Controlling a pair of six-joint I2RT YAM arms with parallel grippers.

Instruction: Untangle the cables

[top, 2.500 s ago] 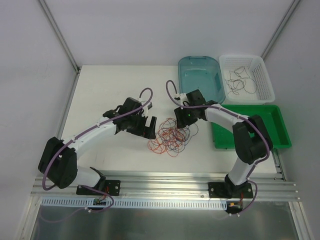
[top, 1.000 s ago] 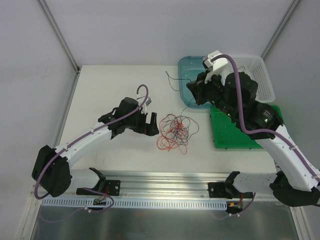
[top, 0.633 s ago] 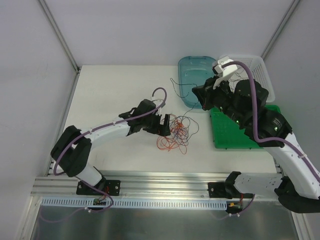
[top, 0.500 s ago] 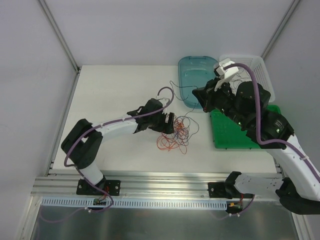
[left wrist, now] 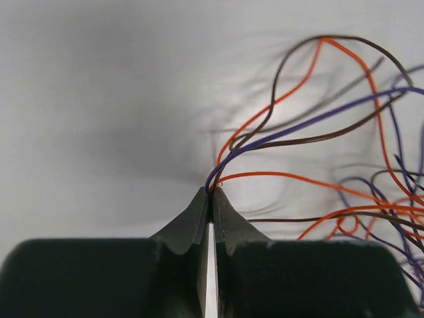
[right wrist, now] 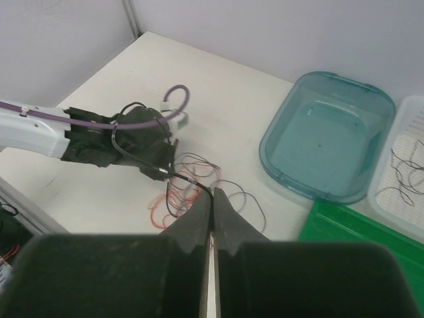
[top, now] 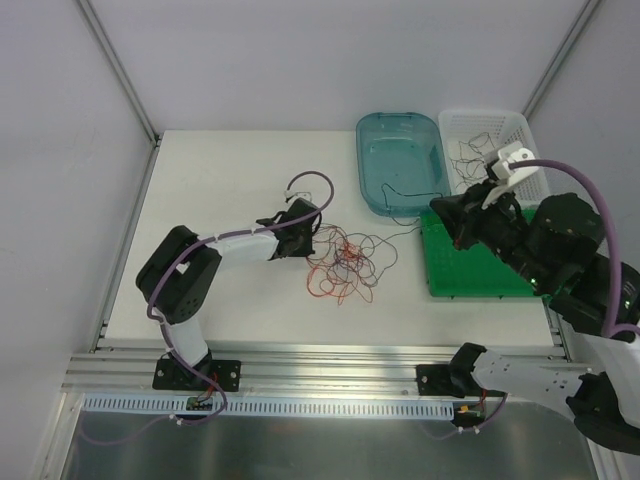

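My left gripper (left wrist: 211, 193) is pinched tight on the cables (top: 343, 264), at the left edge of the tangled pile on the table (top: 230, 180). My right gripper (right wrist: 212, 192) squeezes one black strand, up by the green tray (top: 480, 270). More strands lie in the far white basket (top: 530, 170).

Looks down past the left gripper (left wrist: 212, 196) onto the white table (left wrist: 93, 93). Finds both dark fingers (left wrist: 185, 228) pressed tip to tip, with only a hairline slit lower down. Catches the cables (left wrist: 311, 122) right at that tip: a purple strand and an orange one, possibly a third, hard to tell in the crowding. Follows them fanning up and rightward in loops of orange, purple and dark brown, denser toward the right edge, with soft shadows beneath.
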